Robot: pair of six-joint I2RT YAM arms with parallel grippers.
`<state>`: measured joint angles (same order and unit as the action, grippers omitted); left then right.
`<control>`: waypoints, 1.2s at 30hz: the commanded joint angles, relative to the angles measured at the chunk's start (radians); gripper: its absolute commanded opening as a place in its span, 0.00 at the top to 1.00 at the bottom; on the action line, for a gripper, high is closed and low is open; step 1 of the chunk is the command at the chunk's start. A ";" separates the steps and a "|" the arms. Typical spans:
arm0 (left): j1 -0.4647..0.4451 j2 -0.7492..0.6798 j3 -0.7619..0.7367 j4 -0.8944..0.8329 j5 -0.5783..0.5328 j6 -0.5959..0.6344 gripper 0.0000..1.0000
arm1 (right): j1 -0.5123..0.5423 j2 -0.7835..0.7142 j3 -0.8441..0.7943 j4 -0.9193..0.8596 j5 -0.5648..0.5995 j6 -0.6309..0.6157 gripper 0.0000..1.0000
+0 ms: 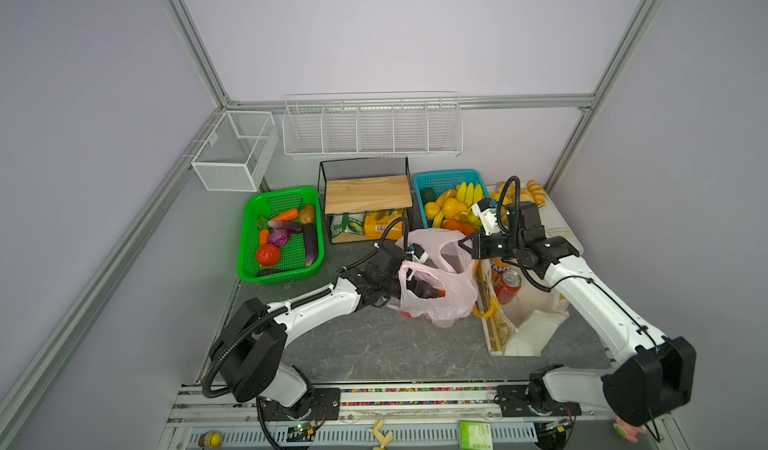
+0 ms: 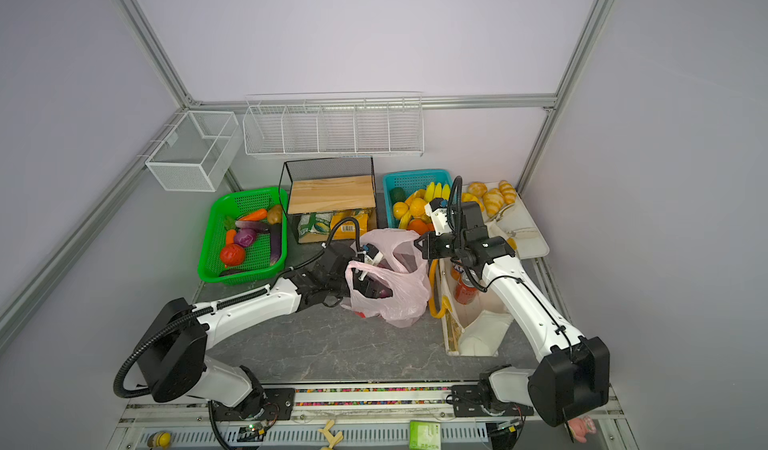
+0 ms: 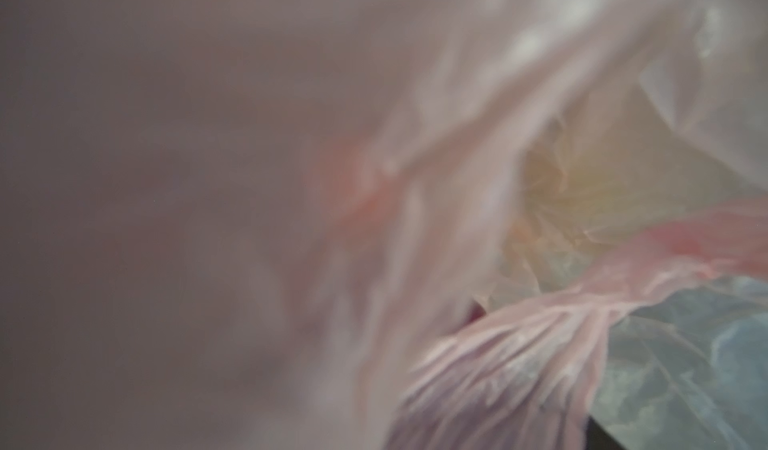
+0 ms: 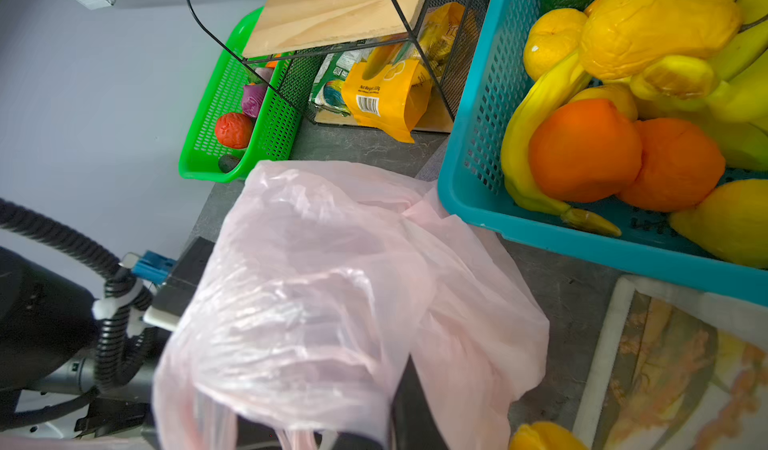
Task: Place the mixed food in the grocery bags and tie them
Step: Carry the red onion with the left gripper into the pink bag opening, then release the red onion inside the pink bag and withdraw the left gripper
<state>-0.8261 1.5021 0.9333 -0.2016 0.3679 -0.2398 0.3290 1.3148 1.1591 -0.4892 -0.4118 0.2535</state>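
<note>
The pink grocery bag (image 1: 453, 298) (image 2: 405, 298) stands open on the dark mat in both top views. My left gripper (image 1: 420, 288) reaches inside its mouth, jaws spread, with a purple vegetable (image 2: 384, 292) held between them. The left wrist view shows only blurred pink plastic (image 3: 498, 365). My right gripper (image 1: 462, 244) (image 2: 417, 243) is shut on the bag's far rim, and its film (image 4: 332, 281) drapes over the jaws. The cream tote (image 1: 536, 315) lies to the right and holds a Fanta can (image 1: 497, 267) and a red can (image 1: 508, 286). A red tomato (image 1: 268, 254) and a purple cabbage (image 1: 279, 237) lie in the green basket (image 1: 249, 236).
A black wire rack with a wooden board (image 1: 368, 192) and snack packs stands behind the bag. The teal basket (image 1: 446, 173) of bananas and oranges sits behind my right gripper. A tray (image 1: 561, 227) with croissants is at the back right. White wire baskets hang on the walls.
</note>
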 commanded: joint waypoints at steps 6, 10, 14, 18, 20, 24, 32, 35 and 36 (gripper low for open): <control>-0.005 -0.010 0.024 -0.090 -0.083 0.127 0.20 | 0.001 0.018 0.005 -0.015 0.008 -0.026 0.91; -0.005 -0.017 0.034 -0.134 -0.100 0.146 0.17 | 0.001 0.018 0.008 -0.018 0.014 -0.028 0.91; -0.003 -0.033 0.033 -0.145 -0.109 0.152 0.15 | 0.001 0.020 0.008 -0.019 0.015 -0.028 0.91; -0.002 -0.060 0.034 -0.155 -0.121 0.151 0.14 | 0.001 0.017 0.010 -0.023 0.018 -0.030 0.91; 0.005 -0.089 0.033 -0.159 -0.125 0.136 0.14 | 0.001 0.015 0.010 -0.027 0.026 -0.032 0.91; 0.035 -0.188 0.016 -0.163 -0.130 0.103 0.16 | 0.000 0.010 0.008 -0.029 0.042 -0.034 0.91; 0.174 -0.447 -0.081 -0.119 -0.034 0.057 0.17 | -0.001 0.019 0.007 -0.021 0.047 -0.030 0.92; 0.252 -0.513 -0.089 -0.124 0.026 0.026 0.17 | -0.003 0.019 0.007 -0.021 0.057 -0.027 0.92; 0.274 -0.532 -0.088 -0.122 0.035 0.013 0.17 | -0.003 0.019 0.006 -0.021 0.059 -0.028 0.92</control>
<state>-0.5945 1.0100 0.8585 -0.3264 0.3393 -0.1875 0.3286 1.3266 1.1591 -0.5003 -0.3737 0.2420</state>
